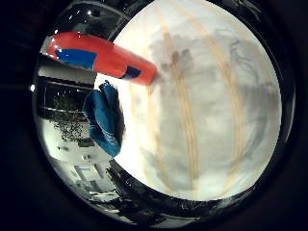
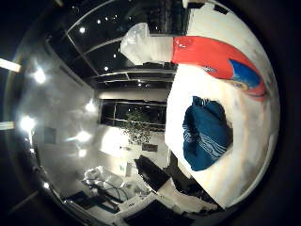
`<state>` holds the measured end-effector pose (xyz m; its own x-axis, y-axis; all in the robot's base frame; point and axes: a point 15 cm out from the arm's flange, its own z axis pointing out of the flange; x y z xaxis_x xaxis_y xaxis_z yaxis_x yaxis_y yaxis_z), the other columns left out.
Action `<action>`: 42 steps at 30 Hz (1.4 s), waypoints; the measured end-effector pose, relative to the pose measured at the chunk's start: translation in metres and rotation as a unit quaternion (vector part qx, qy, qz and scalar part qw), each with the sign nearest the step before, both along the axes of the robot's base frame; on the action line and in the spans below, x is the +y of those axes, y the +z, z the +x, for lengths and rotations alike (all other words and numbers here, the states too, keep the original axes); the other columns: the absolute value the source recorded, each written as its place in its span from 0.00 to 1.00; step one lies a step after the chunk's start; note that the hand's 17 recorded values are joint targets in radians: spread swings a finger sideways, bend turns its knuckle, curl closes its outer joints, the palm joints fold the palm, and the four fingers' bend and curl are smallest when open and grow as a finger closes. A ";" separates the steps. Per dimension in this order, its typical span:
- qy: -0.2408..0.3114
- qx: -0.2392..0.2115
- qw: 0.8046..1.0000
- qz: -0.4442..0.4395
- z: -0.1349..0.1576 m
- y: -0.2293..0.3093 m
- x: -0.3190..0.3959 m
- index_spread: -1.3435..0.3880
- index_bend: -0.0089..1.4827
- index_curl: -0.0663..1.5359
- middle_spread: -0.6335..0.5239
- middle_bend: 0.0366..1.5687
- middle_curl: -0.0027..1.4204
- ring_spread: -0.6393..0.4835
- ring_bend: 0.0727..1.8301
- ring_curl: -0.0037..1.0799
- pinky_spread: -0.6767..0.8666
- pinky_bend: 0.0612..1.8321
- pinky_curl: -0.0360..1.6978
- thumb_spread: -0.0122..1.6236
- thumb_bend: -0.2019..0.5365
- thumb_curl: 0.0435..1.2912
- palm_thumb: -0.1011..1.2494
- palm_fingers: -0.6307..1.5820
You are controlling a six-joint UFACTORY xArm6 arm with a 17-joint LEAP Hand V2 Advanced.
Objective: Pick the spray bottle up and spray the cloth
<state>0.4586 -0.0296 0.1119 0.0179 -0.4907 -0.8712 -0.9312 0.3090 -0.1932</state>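
Observation:
The spray bottle [image 2: 214,58] has a red body with a blue stripe and a pale trigger head [image 2: 141,42]. In the right thumb side palm view it stands upright on the pale table [image 2: 254,141], with its head against the room behind. It also shows in the right little finger side palm view [image 1: 101,58]. The cloth [image 1: 104,117] is teal blue and bunched up, at the table's edge beside the bottle. It also shows in the right thumb side palm view [image 2: 204,134].
The table top [image 1: 207,106] is pale with faint yellowish stripes and grey shadow patches. Past its edge the room is dim, with ceiling lights, a potted plant [image 2: 139,127] and furniture [image 2: 103,179] lower down.

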 end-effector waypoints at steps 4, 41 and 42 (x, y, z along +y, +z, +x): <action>0.007 -0.004 1.000 0.004 0.011 0.000 0.011 0.70 0.11 0.20 0.71 0.12 0.24 0.74 0.17 0.25 0.66 0.19 0.20 0.61 0.24 0.20 0.41 0.31; 0.023 -0.023 0.999 0.035 0.091 -0.004 0.053 0.65 0.71 0.51 0.48 0.77 0.47 0.43 0.73 0.54 0.29 0.66 0.42 0.60 0.26 0.30 0.79 0.85; 0.024 -0.025 0.999 0.033 0.092 -0.002 0.053 0.66 0.73 0.51 0.48 0.78 0.47 0.43 0.74 0.54 0.30 0.66 0.43 0.60 0.27 0.31 0.81 0.85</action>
